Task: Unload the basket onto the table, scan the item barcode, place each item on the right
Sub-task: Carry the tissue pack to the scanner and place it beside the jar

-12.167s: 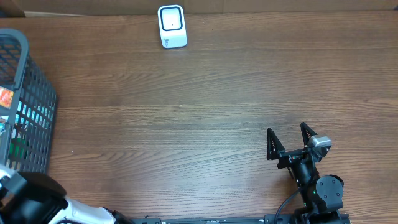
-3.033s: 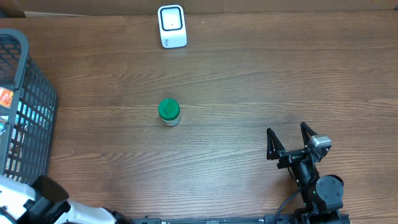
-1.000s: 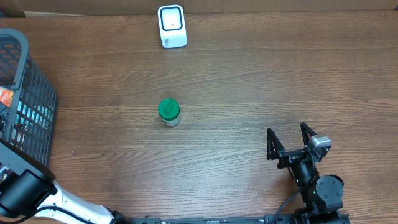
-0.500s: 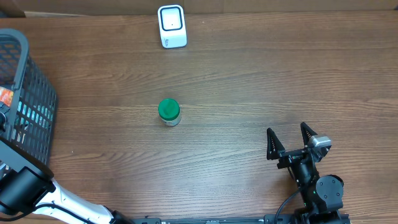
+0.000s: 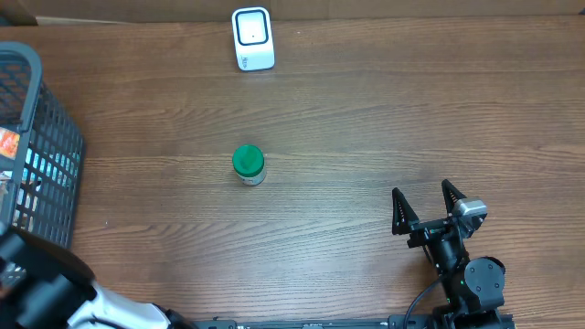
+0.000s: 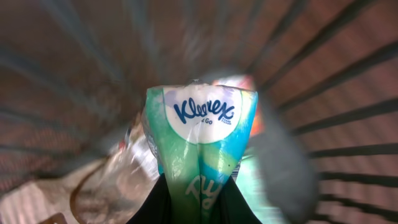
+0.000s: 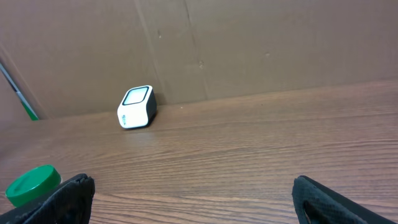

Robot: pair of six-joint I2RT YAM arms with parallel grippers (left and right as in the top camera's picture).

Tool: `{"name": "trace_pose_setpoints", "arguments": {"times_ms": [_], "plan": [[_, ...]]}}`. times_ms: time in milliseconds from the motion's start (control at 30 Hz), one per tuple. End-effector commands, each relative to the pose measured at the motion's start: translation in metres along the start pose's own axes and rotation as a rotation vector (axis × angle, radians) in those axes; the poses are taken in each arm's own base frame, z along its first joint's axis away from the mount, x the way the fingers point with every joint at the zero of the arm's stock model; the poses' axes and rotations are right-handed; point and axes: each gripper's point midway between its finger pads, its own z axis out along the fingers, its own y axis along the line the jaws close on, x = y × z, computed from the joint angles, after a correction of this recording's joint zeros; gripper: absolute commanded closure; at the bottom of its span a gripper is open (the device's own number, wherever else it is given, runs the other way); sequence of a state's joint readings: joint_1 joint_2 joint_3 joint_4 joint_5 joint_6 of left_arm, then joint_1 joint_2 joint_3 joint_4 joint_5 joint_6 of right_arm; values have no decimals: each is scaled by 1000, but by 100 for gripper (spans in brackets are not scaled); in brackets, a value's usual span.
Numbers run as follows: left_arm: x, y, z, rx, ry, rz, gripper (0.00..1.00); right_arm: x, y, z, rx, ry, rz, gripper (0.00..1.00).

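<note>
Within the last second the left hand (image 6: 194, 198) has snapped closed from almost fully open. Its two dark fingers now pinch the lower end of a Kleenex tissue pack (image 6: 202, 134), which stands upright at the centre of the left wrist view. Blurred wire bars of the basket (image 6: 348, 118) streak past behind it. In the overhead view the left arm (image 5: 41, 288) has gone from reaching up along the basket's side to a smeared shape at the lower left corner. The pack itself cannot be seen from above.

My reading is that the grasp is made and the pack is being lifted out of the basket. What remains is to carry it to the barcode scanner (image 5: 252, 38) at the top centre of the frame and turn its code toward the window. No barcode shows on the face visible now.

The green-lidded jar (image 5: 248, 163) has stood unmoved at mid-counter (image 5: 366, 119) for the past three seconds. The right hand (image 5: 422, 196) has not stirred either and rests fully open at the lower right.

The pack carries "Kleenex" in blue script on a white oval, with smaller words beneath ending in "Go". Larger pale lettering lower down is cut off by the fingers and cannot be read. An orange label (image 5: 7, 143) shows through the basket wall at the left edge, too small to read. The print on the scanner's white body is likewise too small.
</note>
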State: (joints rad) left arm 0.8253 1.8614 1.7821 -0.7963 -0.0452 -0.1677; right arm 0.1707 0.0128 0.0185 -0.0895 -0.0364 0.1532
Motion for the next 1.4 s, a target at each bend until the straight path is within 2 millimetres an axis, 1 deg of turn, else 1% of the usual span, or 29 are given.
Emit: {"name": "trace_pose_setpoints", "arguments": {"times_ms": [0,33,67,133,200,267,333,467,500,533,567,633,700,833,900,1067,1167,1200,1233,1267,1300,1333,1367], "plan": [[-47,-49,-107,212,-211,-44,96,1,-3,0,11,-8,-3,0],[-49,-61,-127,266,-236,-44,96,1,-3,0,11,-8,-4,0],[-44,-88,-169,388,-265,-15,96,1,-3,0,11,-8,-3,0],[-29,-116,-204,500,-262,35,96,1,-3,0,11,-8,-3,0],[-6,-143,-233,593,-229,91,96,1,-3,0,11,-8,-3,0],[28,-172,-253,664,-156,160,96,1,-3,0,11,-8,-3,0],[63,-198,-264,716,-69,233,96,1,-3,0,12,-9,-3,0],[139,-253,-278,810,103,411,96,1,-3,0,11,-8,-3,0],[161,-268,-282,837,147,465,96,1,-3,0,11,-8,-3,0],[178,-280,-283,856,178,504,96,1,-3,0,11,-8,-3,0],[199,-295,-286,876,219,557,96,1,-3,0,12,-8,-3,0],[233,-316,-285,880,275,634,96,1,-3,0,11,-8,-3,0],[267,-333,-277,842,332,683,96,1,-3,0,11,-8,-3,0],[341,-361,-259,789,459,806,96,1,-3,0,11,-8,-4,0],[378,-368,-248,751,531,848,96,1,-3,0,11,-8,-3,0],[450,-372,-219,636,673,907,96,1,-3,0,11,-8,-3,0],[485,-370,-206,590,744,940,96,1,-3,0,11,-8,-3,0],[493,-368,-203,580,762,951,96,1,-3,0,11,-8,-3,0],[508,-366,-194,549,787,967,94,1,-3,0,11,-8,-3,0],[514,-365,-190,535,797,969,92,1,-3,0,11,-8,-3,0],[518,-364,-187,521,807,963,88,1,-3,0,11,-8,-4,0],[520,-363,-184,512,814,962,81,1,-3,0,11,-8,-3,0],[522,-363,-183,512,820,962,71,1,-3,0,11,-8,-4,0]]}}
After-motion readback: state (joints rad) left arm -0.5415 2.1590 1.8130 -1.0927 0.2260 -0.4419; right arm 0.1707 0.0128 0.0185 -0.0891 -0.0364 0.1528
